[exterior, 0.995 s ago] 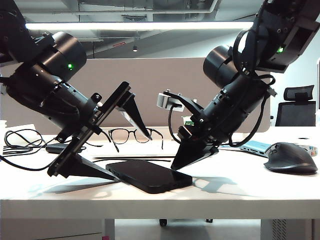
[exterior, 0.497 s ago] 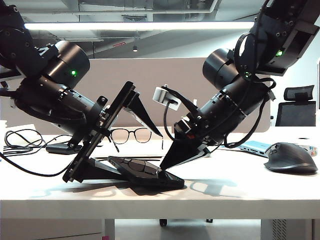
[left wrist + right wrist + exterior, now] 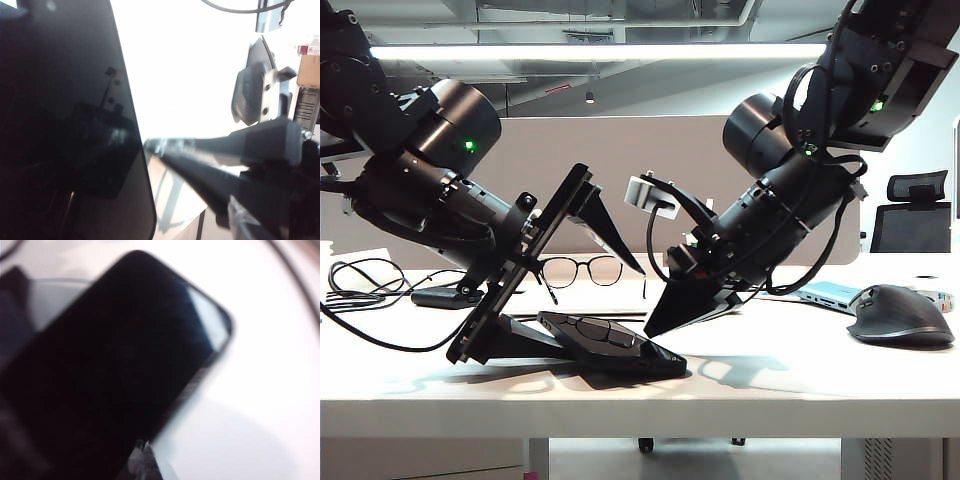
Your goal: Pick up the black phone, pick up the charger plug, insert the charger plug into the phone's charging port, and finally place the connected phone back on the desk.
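My left fingers (image 3: 535, 300) gape wide around the black phone (image 3: 610, 343) lying on the counter (image 3: 800, 375); right fingers (image 3: 655, 325) clenched empty beside it. Close squarely on its long edges.

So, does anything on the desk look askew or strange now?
Yes. The phone is askew: its left end is tipped up off the desk, over the lower finger of the open left hand. The shut right hand hovers at its long edge, near the other end.

glasses (image 3: 580, 270), mouse (image 3: 902, 315), cables (image 3: 360, 285)
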Available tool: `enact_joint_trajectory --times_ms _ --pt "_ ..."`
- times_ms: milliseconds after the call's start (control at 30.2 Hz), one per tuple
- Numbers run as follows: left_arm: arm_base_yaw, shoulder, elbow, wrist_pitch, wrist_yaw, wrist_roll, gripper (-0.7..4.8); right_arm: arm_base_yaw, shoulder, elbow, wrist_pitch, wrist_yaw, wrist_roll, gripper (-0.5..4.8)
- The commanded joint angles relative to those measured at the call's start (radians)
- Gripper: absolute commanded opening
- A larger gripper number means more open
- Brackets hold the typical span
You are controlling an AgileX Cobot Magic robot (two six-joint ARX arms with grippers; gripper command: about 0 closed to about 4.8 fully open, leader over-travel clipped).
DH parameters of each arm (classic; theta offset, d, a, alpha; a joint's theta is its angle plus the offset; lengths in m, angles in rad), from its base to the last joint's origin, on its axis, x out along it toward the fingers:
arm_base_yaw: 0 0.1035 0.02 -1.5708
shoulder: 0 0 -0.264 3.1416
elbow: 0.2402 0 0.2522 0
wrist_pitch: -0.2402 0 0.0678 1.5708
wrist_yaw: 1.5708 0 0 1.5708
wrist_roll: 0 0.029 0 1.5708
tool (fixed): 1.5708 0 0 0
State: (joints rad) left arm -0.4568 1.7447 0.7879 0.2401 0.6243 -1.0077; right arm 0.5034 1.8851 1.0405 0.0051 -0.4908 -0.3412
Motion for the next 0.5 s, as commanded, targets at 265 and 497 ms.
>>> enact_joint_trajectory --times_ms 265,497 --pt "-0.002 0.003 -0.002 -0.014 -0.018 0.005 4.47 0.003 0.011 0.003 0.019 0.04 0.001 -0.05" --pt "-0.002 0.003 -0.002 -0.015 -0.014 0.005 4.47 0.02 0.031 0.003 0.014 -0.034 0.008 -0.05"
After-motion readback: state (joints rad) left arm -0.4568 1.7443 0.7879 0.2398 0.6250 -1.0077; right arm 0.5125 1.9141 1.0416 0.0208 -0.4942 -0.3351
